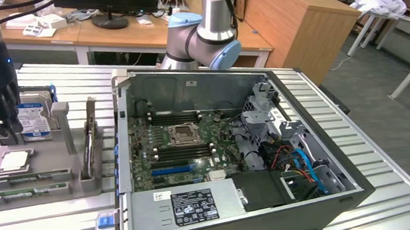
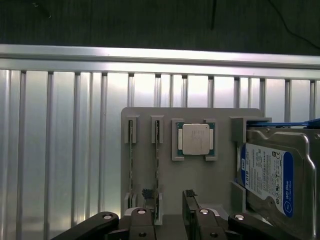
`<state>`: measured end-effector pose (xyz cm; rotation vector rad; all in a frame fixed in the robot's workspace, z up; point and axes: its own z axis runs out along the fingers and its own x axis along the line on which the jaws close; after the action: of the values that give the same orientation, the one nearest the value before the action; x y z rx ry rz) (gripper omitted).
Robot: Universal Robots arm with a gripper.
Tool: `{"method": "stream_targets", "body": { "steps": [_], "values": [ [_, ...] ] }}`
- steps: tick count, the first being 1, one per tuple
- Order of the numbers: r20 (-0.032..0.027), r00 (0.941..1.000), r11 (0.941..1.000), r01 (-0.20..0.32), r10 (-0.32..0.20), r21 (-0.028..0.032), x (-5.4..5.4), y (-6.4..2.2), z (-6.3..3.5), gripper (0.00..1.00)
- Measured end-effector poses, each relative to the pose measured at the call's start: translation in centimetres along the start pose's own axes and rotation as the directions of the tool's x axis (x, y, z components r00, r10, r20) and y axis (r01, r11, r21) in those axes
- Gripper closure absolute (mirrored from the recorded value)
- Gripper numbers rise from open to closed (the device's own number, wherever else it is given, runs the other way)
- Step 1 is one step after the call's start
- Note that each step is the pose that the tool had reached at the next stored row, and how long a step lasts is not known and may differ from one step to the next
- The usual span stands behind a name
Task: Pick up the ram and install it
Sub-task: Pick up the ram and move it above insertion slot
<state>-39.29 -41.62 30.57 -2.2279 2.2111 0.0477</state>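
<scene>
Presently the gripper hangs over a grey parts holder on the slatted aluminium table, at the exterior view's left. Its fingers stand apart with nothing between them, so the pincer is open and empty. In the wrist view the gripper shows with its two dark fingers spread above the holder.

The ram sits on edge in a narrow slot of that holder, just beside the square metal CPU, and one end of it lies close under the fingers without touching them. A second ram stick stands in the next slot, parallel to the first. In the exterior view the ram and the second ram stick lie side by side along the near edge of the holder, with the CPU behind them and a blue-labelled hard drive upright further back. That hard drive is on the far side of the CPU from the ram.

Just to the right of the holder, at the middle of the exterior view, an opened PC case lies on the table. Its motherboard is exposed, with a bare CPU socket flanked by memory slots, and the power supply sits along the near wall.
</scene>
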Motion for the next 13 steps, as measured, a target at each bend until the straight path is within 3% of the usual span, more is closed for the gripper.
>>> {"method": "stream_targets", "body": {
  "steps": [13],
  "values": [
    [0.0,1.0,1.0,0.0,0.0,0.0055,0.01,0.1,0.66,0.64]
  ]
}}
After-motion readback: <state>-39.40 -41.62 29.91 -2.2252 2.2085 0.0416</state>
